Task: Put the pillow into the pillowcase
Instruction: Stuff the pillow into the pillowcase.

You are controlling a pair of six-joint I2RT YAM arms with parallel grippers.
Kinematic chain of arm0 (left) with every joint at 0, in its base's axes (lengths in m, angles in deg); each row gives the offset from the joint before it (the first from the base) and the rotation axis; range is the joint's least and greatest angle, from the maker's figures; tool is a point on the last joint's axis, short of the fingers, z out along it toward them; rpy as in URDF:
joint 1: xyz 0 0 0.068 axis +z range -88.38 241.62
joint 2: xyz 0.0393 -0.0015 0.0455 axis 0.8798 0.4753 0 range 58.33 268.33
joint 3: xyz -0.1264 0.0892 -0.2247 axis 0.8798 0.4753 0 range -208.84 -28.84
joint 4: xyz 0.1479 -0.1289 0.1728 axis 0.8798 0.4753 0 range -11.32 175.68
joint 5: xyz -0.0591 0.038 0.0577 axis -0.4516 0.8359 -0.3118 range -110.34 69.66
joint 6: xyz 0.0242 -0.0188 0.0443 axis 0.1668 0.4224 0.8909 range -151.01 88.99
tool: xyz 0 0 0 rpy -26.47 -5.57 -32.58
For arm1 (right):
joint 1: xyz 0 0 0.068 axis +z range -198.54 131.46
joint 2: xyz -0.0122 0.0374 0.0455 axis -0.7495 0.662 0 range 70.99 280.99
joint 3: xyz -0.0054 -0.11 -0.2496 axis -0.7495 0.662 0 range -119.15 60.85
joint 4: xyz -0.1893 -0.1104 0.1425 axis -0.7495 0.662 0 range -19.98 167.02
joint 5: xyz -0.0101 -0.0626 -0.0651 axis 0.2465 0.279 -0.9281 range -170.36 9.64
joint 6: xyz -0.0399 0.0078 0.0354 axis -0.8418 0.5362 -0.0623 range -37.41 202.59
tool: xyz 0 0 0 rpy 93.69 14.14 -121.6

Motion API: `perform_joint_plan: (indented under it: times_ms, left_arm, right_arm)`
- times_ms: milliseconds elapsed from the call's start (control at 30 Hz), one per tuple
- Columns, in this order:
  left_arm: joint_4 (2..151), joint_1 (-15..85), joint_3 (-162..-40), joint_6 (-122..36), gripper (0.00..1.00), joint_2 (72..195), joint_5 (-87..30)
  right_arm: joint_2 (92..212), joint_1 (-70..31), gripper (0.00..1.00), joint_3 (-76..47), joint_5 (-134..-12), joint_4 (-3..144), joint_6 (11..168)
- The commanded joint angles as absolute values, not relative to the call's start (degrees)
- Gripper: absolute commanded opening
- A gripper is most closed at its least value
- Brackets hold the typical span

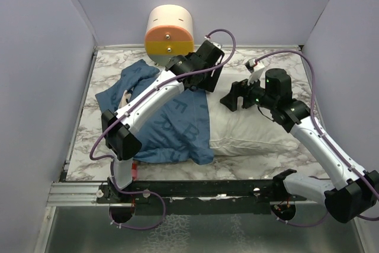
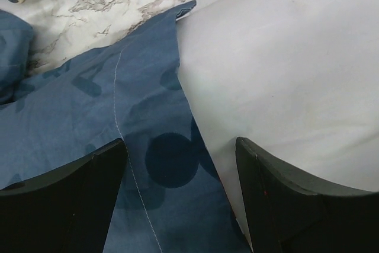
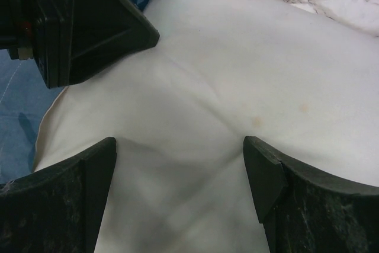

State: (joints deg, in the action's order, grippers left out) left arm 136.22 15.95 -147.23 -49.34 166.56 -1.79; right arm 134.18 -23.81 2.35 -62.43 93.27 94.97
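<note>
1. At the near edge of the marble surface (image 1: 249, 167), bolted side by side: left arm (image 1: 148, 102) and right arm (image 1: 323, 143), both stretched away over the cloth.
2. Just past the bases, on the left half of the surface, lying rumpled: the pillowcase (image 1: 172, 128), blue with darker letters and a dark round mouse-head print near the hem.
3. Right of it, lying flat: the pillow (image 1: 249, 128), white and plump, mostly bare, its left end touching the pillowcase hem. Cannot tell whether that end sits inside the opening.
4. Over that meeting line, left jaws spread wide and gripping nothing. One of the fingers (image 2: 65, 199) above blue cloth, the other above white pillow.
5. A little right, over the pillow's middle, right jaws also wide apart with nothing held. Creased white fabric between the fingers (image 3: 59, 205). Left arm's black tip close by at upper left of that view.
6. Farthest back, against the rear wall: a cream-and-orange cylinder (image 1: 170, 28), apart from the pillow.
</note>
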Motion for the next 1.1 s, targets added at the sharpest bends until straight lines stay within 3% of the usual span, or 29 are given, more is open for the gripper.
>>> perform_joint_plan:
  times_ms: [0, 200, 433, 467, 500, 567, 733, 933, 1000, 1067]
  left_arm:
    - [140.4, 15.6, -146.7, -45.8, 0.73, 167.2, 4.2]
    - [142.1, 15.6, -147.6, -44.3, 0.43, 168.0, 7.1]
    - [142.8, 15.5, -147.4, -42.7, 0.43, 168.9, 6.1]
    - [142.4, 15.5, -147.5, -42.7, 0.35, 168.8, 5.8]
    - [141.9, 15.5, -147.8, -42.6, 0.17, 168.8, 5.5]
    - [140.7, 15.6, -149.1, -42.5, 0.05, 168.3, 4.6]
    - [133.8, 15.5, -152.7, -42.5, 0.00, 164.1, -2.6]
    - [116.3, 15.7, -146.2, -48.0, 0.00, 156.1, -15.0]
    - [111.6, 15.9, -143.3, -51.5, 0.00, 153.1, -18.3]
    - [107.6, 16.5, -139.4, -55.4, 0.00, 151.5, -21.5]
  right_arm:
    - [134.6, -23.8, 0.87, 4.2, -61.0, 94.9, 96.0]
    - [134.3, -23.8, 0.87, 5.3, -61.1, 94.8, 95.8]
    - [134.5, -23.8, 0.87, 5.4, -61.2, 94.0, 95.8]
    - [134.6, -23.8, 0.87, 5.4, -61.1, 93.9, 95.8]
    - [134.7, -23.8, 0.87, 5.4, -61.1, 93.7, 95.8]
    - [135.0, -23.8, 0.87, 5.4, -61.1, 93.4, 95.7]
    - [136.2, -23.8, 0.89, 4.1, -61.6, 92.3, 94.6]
    - [141.0, -23.8, 0.95, 0.2, -60.2, 93.5, 90.7]
    - [141.8, -23.8, 0.93, 0.8, -59.9, 93.8, 89.9]
    - [142.0, -23.8, 0.83, 3.2, -59.1, 92.9, 90.0]
